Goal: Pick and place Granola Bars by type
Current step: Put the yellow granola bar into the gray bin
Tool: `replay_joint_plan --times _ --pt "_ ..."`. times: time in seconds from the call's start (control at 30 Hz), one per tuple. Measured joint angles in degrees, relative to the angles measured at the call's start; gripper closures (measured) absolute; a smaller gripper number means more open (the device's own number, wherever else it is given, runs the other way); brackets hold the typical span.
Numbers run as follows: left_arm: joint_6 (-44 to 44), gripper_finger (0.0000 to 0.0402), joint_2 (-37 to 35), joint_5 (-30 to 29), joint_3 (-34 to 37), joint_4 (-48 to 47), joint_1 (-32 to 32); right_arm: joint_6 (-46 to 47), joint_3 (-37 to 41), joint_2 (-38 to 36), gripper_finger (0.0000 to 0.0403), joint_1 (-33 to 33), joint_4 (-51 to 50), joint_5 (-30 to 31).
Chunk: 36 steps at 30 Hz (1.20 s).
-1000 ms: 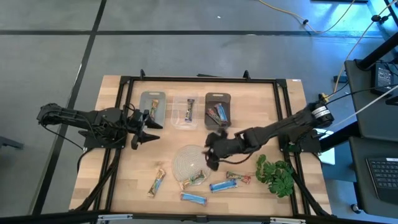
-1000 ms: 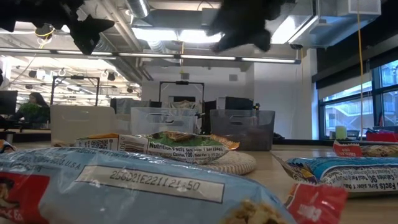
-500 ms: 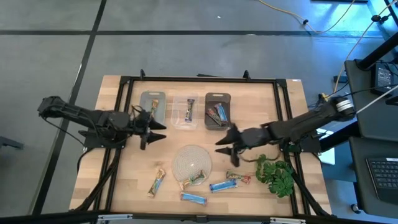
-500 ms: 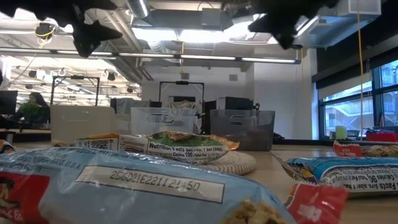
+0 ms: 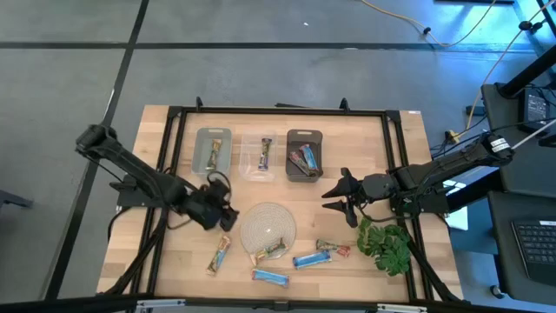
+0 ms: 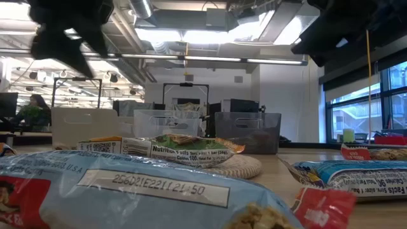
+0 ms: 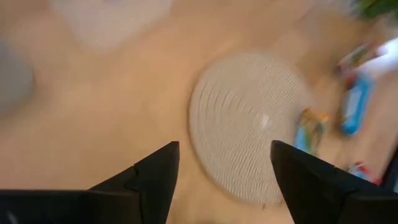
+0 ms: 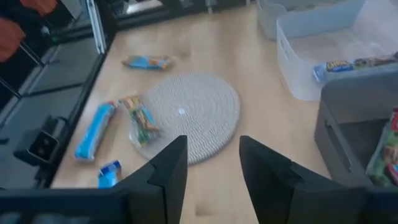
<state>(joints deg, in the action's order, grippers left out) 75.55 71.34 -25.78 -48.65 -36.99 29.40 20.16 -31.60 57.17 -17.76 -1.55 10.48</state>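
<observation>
With the left end effector [image 5: 224,211] open and empty beside the woven mat [image 5: 268,224], pinch the light, crinkly, slippery gold-tan granola bar [image 5: 219,255] across its flat middle.

A grey concrete floor [image 5: 261,69] crossed by dark seams surrounds the pale wooden table [image 5: 278,122]. Beyond it, an open-plan workshop stretches under exposed ceiling ducts [image 6: 165,13] and bright strip lights [image 6: 172,35], with tall dusk-blue windows [image 6: 356,108] on one side.

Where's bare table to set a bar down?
Free: the wood between the bins and the mat, and the strip between the dark bin and the plant. Crowded: the near edge, where loose bars lie by the mat.
</observation>
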Motion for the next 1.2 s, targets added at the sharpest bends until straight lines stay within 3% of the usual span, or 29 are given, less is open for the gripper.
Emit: replay_joint_plan --times 0.23,0.47,0.87,1.2 --pt "12.0 0.0156 16.3 9.5 -9.2 -5.8 4.1 -4.8 0.5 1.5 0.0254 0.0 -0.1 0.3" --pt "20.9 0.0155 26.7 15.3 -18.0 -14.6 6.6 -8.7 0.5 2.1 0.0254 0.0 -0.1 0.4" --pt "31.4 0.0155 32.0 18.3 -18.3 -13.3 9.6 -8.5 0.5 2.5 0.0254 0.0 -0.1 0.4" --pt "32.2 0.0155 35.0 19.7 -18.3 -12.9 9.9 -8.6 0.5 2.5 0.0254 0.0 -0.1 0.4"
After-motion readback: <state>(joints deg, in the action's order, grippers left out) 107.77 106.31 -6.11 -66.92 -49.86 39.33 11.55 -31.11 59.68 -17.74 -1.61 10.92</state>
